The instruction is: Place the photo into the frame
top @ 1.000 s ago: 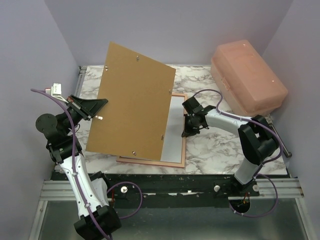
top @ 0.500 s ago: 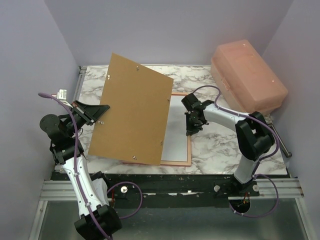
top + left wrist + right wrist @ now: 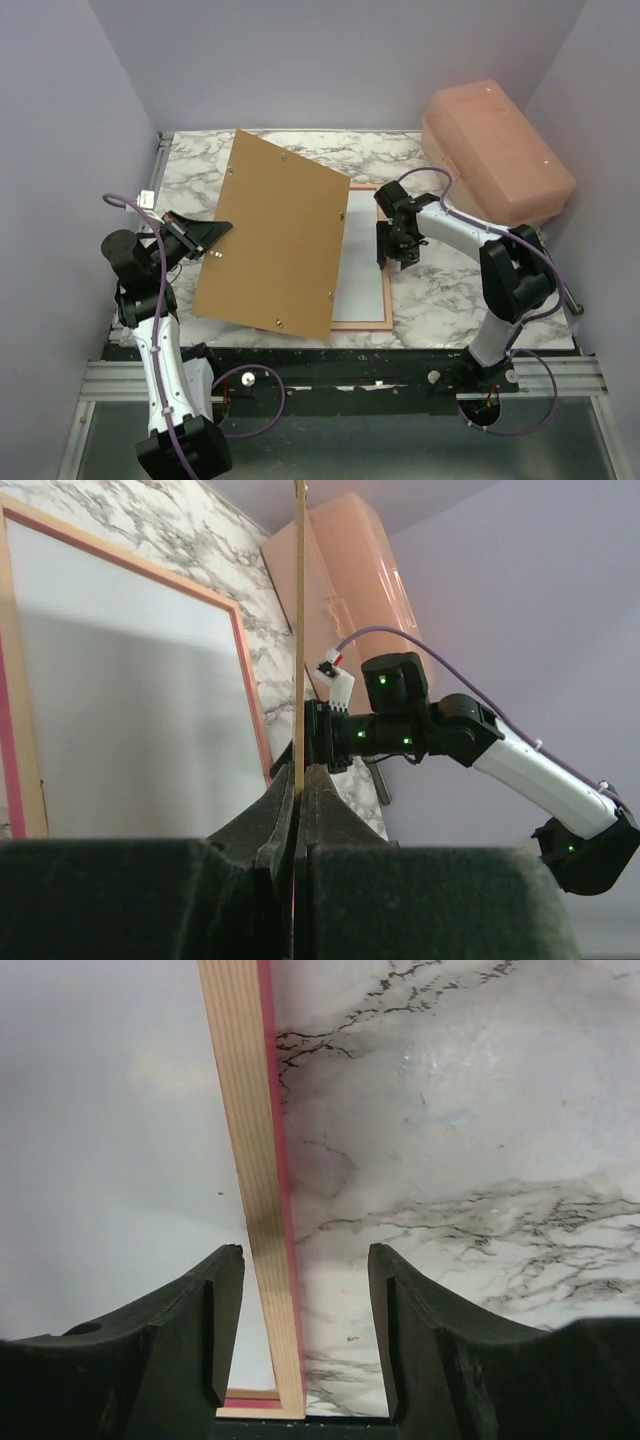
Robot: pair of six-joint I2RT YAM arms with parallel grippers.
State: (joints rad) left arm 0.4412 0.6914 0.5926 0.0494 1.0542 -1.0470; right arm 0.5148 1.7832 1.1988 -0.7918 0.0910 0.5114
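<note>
Photo [image 3: 360, 255] sits white-back up in frame [image 3: 245, 1160], insert looks done; backing board [image 3: 275, 240] not yet on, w/ L fingers [image 3: 262, 830] clamped on it, R fingers [image 3: 190, 1330] apart astride frame edge.

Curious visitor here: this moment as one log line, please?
left gripper: shut on backing board, tilted over frame | right gripper: open, astride frame edge | photo: in frame, white side up

White shells with black joints are seen on the left arm [image 3: 160, 365] and right arm [image 3: 450, 230]; a purple cable [image 3: 420, 635] is looped along each; green lights [image 3: 381, 679] are carried near the right wrist; black wedge-shaped fingers [image 3: 190, 1340] are fitted.
</note>
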